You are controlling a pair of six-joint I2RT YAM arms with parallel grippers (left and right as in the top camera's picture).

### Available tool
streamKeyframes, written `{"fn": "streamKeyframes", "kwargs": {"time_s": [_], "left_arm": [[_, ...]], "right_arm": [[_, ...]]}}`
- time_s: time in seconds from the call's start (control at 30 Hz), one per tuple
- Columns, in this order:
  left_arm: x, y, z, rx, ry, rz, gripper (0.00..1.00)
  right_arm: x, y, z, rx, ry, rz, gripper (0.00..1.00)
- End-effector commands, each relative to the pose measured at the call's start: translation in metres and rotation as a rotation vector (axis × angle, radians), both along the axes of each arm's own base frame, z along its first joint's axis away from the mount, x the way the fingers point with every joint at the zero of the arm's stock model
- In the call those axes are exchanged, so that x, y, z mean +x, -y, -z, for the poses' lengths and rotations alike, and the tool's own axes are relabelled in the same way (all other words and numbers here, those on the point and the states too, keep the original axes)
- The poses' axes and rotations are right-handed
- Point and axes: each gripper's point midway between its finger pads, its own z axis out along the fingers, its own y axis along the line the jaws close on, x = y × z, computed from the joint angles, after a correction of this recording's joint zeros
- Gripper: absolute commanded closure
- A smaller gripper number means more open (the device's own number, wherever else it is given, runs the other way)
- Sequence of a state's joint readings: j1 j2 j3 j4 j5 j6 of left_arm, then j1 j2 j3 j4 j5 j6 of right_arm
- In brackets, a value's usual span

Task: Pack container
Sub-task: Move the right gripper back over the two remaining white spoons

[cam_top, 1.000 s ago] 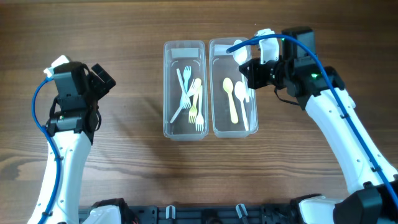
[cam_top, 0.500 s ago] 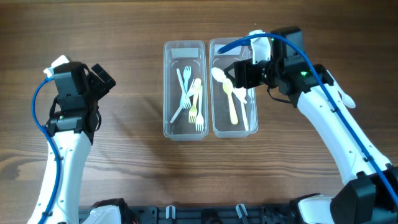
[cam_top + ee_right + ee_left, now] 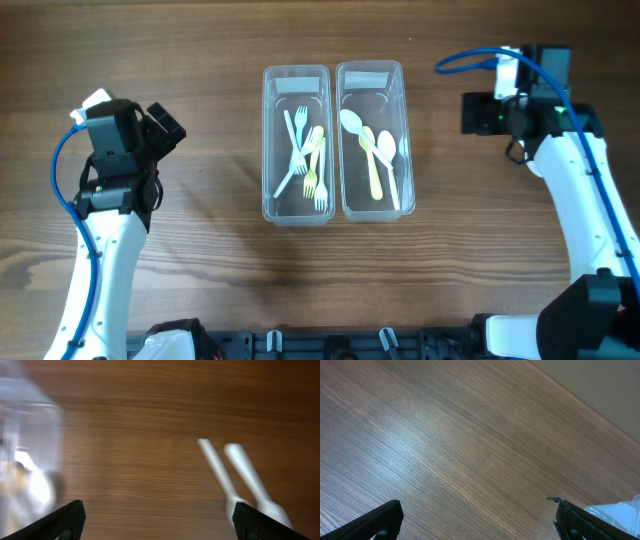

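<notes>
Where the frame begins at far left, the left end effector point(image 3: 160, 122) hovers over bare table point(image 3: 210, 270), well apart from the work. Its wrist view shows the fingers spread wide, holding nothing.

Centre: two clear tubs side by side, whether touching I cannot tell. The fork container point(image 3: 295, 90) holds white and yellow forks point(image 3: 305, 160). The spoon container point(image 3: 372, 80) to its right holds white and yellow spoons point(image 3: 372, 150).

Upper right: the right end effector point(image 3: 475, 112) sits beside the spoon container, not over it. Its blurred wrist view shows the fingers wide apart and empty. Two pale utensils point(image 3: 240, 480) lie flat on the table in that view, type unclear.

Likely risks: thin, flat utensils may slip from a pinch, and a low approach could nudge the light tubs.

No brand, label or writing readable.
</notes>
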State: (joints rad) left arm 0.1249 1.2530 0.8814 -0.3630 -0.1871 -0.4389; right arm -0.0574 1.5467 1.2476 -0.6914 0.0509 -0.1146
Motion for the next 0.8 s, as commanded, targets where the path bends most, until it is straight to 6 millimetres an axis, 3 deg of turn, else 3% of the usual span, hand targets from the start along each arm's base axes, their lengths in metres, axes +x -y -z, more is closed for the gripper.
{"fn": "streamKeyframes", "kwargs": {"time_s": [0.0, 0.17, 0.37, 0.53, 0.77], "left_arm": [[-0.001, -0.004, -0.003, 0.021, 0.003, -0.003, 0.0], [-0.001, -0.004, -0.003, 0.021, 0.003, -0.003, 0.0], [-0.001, -0.004, -0.003, 0.021, 0.003, -0.003, 0.0], [-0.001, -0.004, -0.003, 0.021, 0.003, -0.003, 0.0], [-0.001, -0.004, -0.003, 0.021, 0.003, -0.003, 0.0]], "right_arm": [[-0.005, 0.039, -0.004, -0.151, -0.013, 0.002, 0.07], [-0.011, 0.064, 0.021, -0.117, -0.085, 0.034, 0.06], [-0.017, 0.087, 0.07, -0.027, -0.199, 0.072, 0.05], [-0.017, 0.092, 0.109, 0.013, -0.269, 0.051, 0.07], [-0.009, 0.091, 0.131, 0.033, -0.277, 0.04, 0.1]]}}
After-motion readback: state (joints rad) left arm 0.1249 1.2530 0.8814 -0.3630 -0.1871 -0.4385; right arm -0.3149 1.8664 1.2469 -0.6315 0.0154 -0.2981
